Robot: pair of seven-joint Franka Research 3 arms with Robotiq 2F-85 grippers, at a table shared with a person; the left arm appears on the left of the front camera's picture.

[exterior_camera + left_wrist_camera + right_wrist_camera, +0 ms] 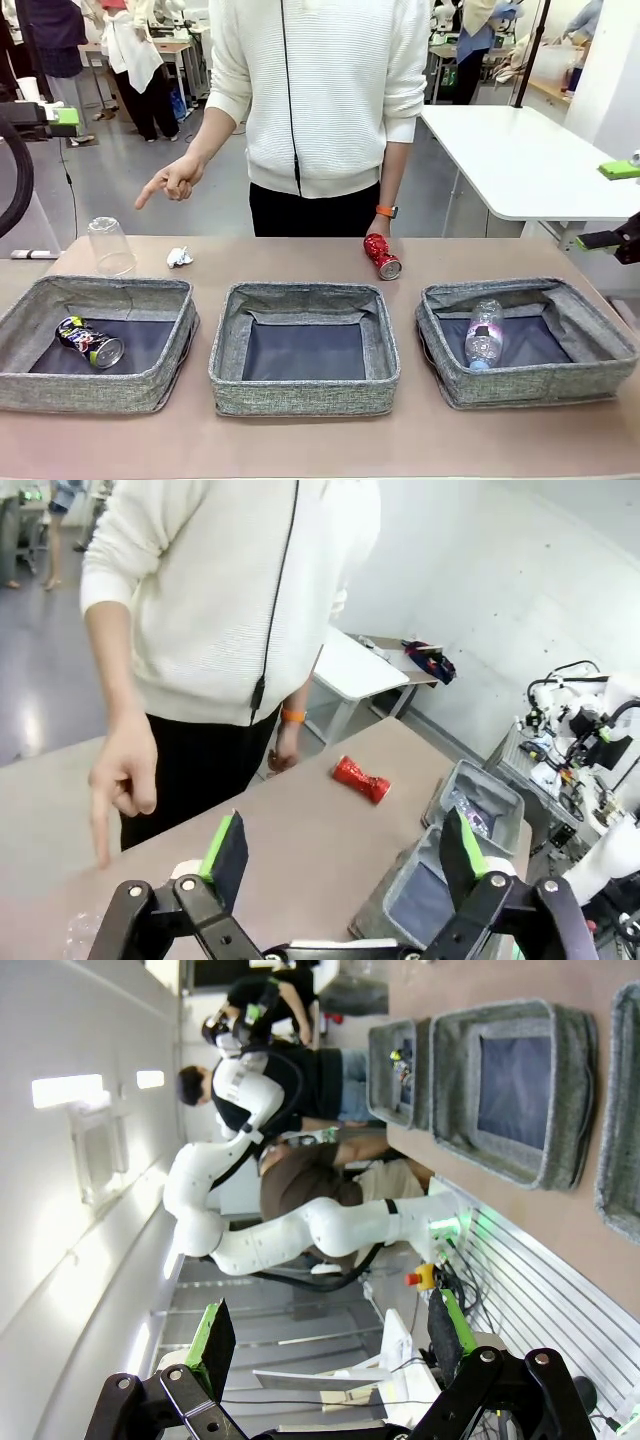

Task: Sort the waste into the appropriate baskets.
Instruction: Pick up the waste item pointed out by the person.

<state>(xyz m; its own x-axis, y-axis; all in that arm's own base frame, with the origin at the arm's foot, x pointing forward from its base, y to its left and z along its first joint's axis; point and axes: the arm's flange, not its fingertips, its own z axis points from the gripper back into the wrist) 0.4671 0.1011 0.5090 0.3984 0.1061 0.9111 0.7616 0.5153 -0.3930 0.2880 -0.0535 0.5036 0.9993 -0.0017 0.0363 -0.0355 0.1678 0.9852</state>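
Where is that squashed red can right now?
In the front view the crushed red can lies on the table, far side, right of centre, beside the person's hand, beyond the middle basket and right basket.

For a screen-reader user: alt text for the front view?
Three grey baskets in a row on a table: left basket holds a black printed can, right basket a clear plastic bottle. Behind sit a clear cup, paper ball and crushed red can; a person's hand points.

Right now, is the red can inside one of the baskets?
No, the crushed red can lies on the bare table, beyond the middle basket and the right basket.
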